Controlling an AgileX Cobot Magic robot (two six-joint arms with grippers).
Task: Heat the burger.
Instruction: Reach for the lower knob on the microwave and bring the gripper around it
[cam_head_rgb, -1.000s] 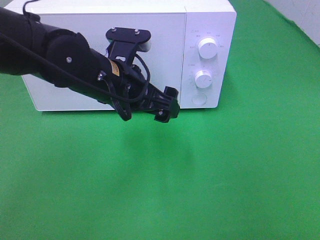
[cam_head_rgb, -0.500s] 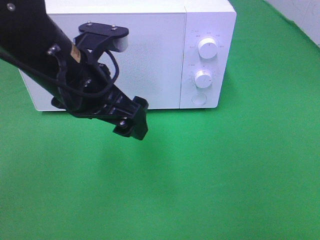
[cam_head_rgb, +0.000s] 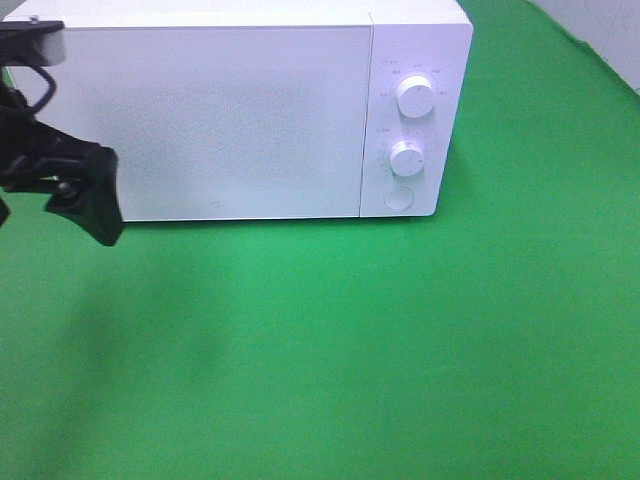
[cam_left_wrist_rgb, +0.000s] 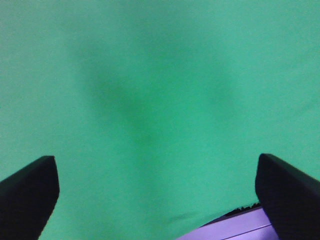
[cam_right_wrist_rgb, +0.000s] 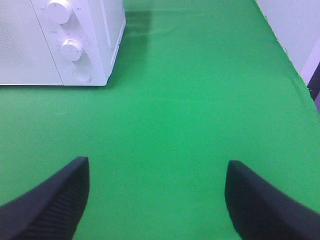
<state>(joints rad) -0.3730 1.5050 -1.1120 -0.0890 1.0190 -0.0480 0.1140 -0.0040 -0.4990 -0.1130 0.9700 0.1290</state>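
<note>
You had 1 microwave (cam_head_rgb: 300, 110) on the green cloth (cam_head_rgb: 350, 350), w/ its 1 door (cam_head_rgb: 180, 130) shut. The ctrl panel (cam_head_rgb: 445, 130) carried 2 round knobs, an upper knob (cam_head_rgb: 415, 96) and a lower knob (cam_head_rgb: 407, 158), plus 1 round button (cam_head_rgb: 398, 198) just under the lower one.

There were 2 grippers, neither holding anything. Your left gripper (cam_left_wrist_rgb: 155, 200) was spread as wide as it went: 2 fingers (cam_left_wrist_rgb: 27, 197) far apart, only cloth between them. In the overhead view it hung by the microwave's front corner on the side away from the ctrl panel. Can't tell whether it touched the microwave.

Your right gripper (cam_right_wrist_rgb: 157, 200) was also well open, its 2 fingers (cam_right_wrist_rgb: 47, 200) apart w/ nothing but cloth between. It sat out in front of the microwave, on the ctrl-panel side and well apart from it, outside the overhead view.

The burger showed in 0 of the 3 views, so can't tell where it was.
</note>
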